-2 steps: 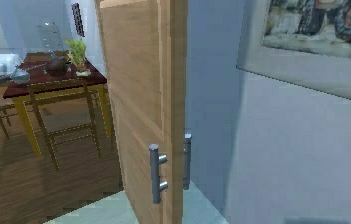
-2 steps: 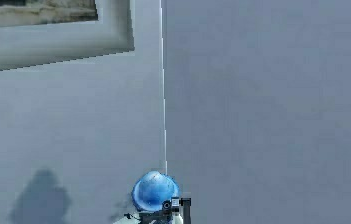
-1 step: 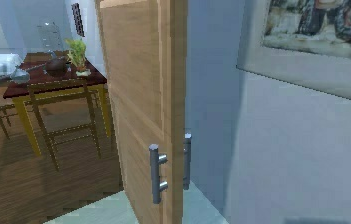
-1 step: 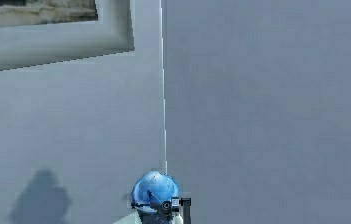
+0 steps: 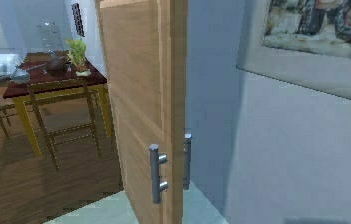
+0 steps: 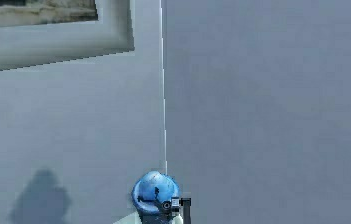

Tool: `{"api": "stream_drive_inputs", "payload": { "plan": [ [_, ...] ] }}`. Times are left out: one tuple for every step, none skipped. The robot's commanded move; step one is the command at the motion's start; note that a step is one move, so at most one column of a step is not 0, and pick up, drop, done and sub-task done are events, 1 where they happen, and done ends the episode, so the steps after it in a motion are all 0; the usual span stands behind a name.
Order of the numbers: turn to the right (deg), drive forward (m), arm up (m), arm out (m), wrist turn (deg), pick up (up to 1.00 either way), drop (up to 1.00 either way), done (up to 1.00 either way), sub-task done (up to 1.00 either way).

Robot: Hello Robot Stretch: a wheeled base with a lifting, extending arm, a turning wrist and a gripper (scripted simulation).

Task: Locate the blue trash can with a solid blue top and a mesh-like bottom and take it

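Note:
A round blue thing (image 6: 155,191) with a shiny blue top sits at the bottom of the arm side view, in front of a grey wall corner; its lower part is cut off by the picture's edge, so no mesh can be made out. The arm's dark end and the gripper (image 6: 169,205) stand right against the blue thing's right side. I cannot tell whether the gripper holds anything.
An open wooden door (image 5: 143,100) with grey handles (image 5: 159,172) stands close ahead, edge-on. Past it on the forward view's left are a dark red dining table (image 5: 53,80) with a plant, and wooden chairs (image 5: 68,125). Grey walls with a framed picture (image 5: 318,30) close off the right.

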Motion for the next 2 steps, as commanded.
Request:
{"api": "stream_drive_inputs", "payload": {
  "plan": [
    [0.0, 0.0, 0.0, 0.0, 0.0, 1.0, 0.0, 0.0, 0.0],
    [0.0, 0.0, 0.1, 0.0, 0.0, 0.0, 0.0, 0.0, 0.0]
  ]
}}
